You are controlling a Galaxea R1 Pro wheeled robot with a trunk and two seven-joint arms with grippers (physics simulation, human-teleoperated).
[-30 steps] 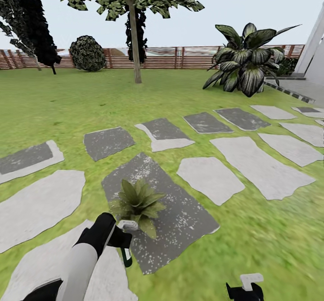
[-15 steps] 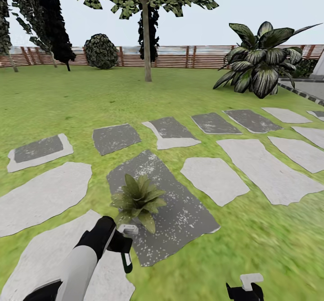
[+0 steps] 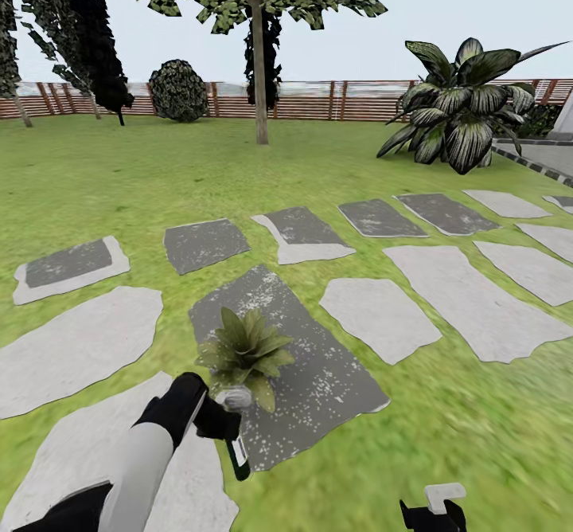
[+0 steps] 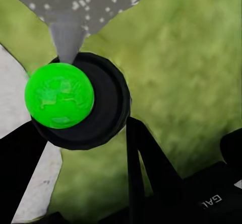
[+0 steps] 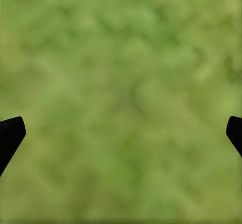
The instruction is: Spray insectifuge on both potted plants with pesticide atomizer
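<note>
In the head view the garden's lawn (image 3: 119, 166) is stretching back to a slatted fence (image 3: 318, 102), and a potted plant (image 3: 243, 353) is sitting on a dark stepping slab (image 3: 318, 373); beside that plant the left gripper (image 3: 216, 423) is clamping the pesticide atomizer (image 3: 236, 452). The left wrist view is showing the atomizer's dark base with its green mark (image 4: 59, 95) between the closed-in fingers (image 4: 146, 168), over grass beside the slab. In the right wrist view the right gripper (image 5: 121, 133) is hanging wide open over bare grass, holding nothing.

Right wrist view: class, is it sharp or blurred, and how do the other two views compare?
Right wrist view: lawn smeared, textureless. Left wrist view: pesticide atomizer base crisp, grass behind soft. Head view: potted plant and slabs clear, flat even light, near grass blurred.
</note>
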